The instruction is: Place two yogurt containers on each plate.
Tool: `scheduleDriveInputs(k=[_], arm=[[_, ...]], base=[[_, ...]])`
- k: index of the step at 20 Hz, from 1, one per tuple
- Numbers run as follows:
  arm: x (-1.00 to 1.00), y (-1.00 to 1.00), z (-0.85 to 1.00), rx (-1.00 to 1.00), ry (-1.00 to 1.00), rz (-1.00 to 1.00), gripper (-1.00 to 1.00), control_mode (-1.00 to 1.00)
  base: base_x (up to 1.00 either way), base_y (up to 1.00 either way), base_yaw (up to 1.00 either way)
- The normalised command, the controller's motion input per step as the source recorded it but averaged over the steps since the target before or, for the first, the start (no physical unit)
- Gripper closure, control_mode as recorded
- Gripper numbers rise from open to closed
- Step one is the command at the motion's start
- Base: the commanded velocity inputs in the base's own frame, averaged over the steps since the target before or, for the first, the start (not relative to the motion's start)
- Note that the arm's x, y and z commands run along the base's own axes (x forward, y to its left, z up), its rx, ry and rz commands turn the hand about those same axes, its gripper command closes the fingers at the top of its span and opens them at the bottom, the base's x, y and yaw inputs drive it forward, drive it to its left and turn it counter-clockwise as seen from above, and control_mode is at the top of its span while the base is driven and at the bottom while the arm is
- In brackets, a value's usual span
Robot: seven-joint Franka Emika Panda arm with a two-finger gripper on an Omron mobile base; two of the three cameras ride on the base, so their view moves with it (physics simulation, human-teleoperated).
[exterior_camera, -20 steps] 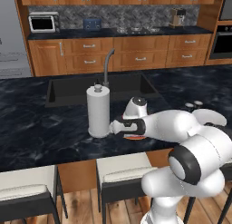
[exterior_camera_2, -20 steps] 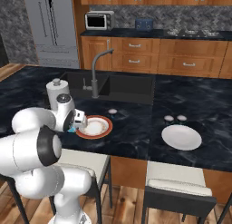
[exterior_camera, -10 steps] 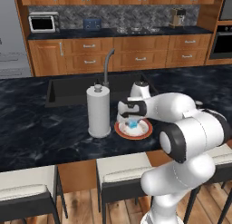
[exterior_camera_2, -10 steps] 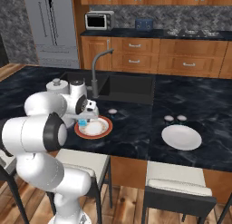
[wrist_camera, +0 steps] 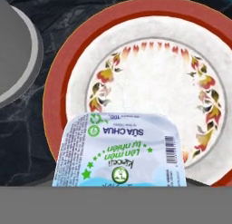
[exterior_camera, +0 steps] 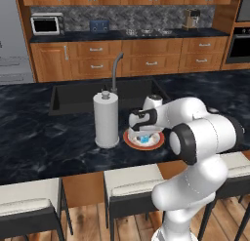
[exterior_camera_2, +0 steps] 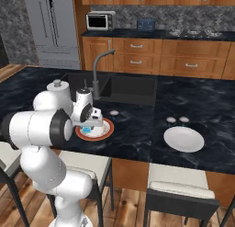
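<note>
My gripper (exterior_camera: 143, 132) hangs low over the orange-red-rimmed plate (exterior_camera: 128, 139), shut on the light blue yogurt container (exterior_camera: 144, 137). In the hand view the container's printed lid (wrist_camera: 120, 150) sits close at the bottom, over the near rim of the plate (wrist_camera: 59, 91). From the right base view the blue container (exterior_camera_2: 86, 129) is under my gripper (exterior_camera_2: 87, 126) at the left side of the plate (exterior_camera_2: 106, 132). I cannot tell if it touches the plate. One whitish container (exterior_camera_2: 113, 113) stands behind that plate. Two more (exterior_camera_2: 170, 120) (exterior_camera_2: 184, 119) stand behind the plain white plate (exterior_camera_2: 183, 139).
A tall white paper-towel roll (exterior_camera: 106, 120) stands just left of the rimmed plate; its base (wrist_camera: 16, 55) shows in the hand view. The sink and faucet (exterior_camera: 116, 71) lie behind. Stools stand along the counter's front edge.
The hand has carried the blue container from beside the paper-towel roll in over the rimmed plate. The arm's elbow has swung up and round.
</note>
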Motion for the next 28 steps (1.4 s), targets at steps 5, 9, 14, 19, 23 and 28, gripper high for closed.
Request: scheduleDriveInputs(k=[5,9,14,19,23,28], arm=[[0.28,0.1,-0.08,0.0,0.0,0.0,1.0,-1.0],[0.38,0.0,-0.1,0.0,0.0,0.0,1.0,-1.0],[0.16,0.0,-0.14,0.0,0.0,0.0,1.0,-1.0],[0.0,0.0,-0.04,0.0,0.0,0.0,1.0,-1.0],[0.0,0.0,0.0,0.0,0.0,0.0,-1.0,-1.0],[0.0,0.0,0.0,0.0,0.0,0.0,-1.0,-1.0]], base=[[0.0,0.0,0.0],[0.0,0.0,0.0],[0.0,0.0,0.0],[0.0,0.0,0.0],[0.0,0.0,0.0],[0.0,0.0,0.0]])
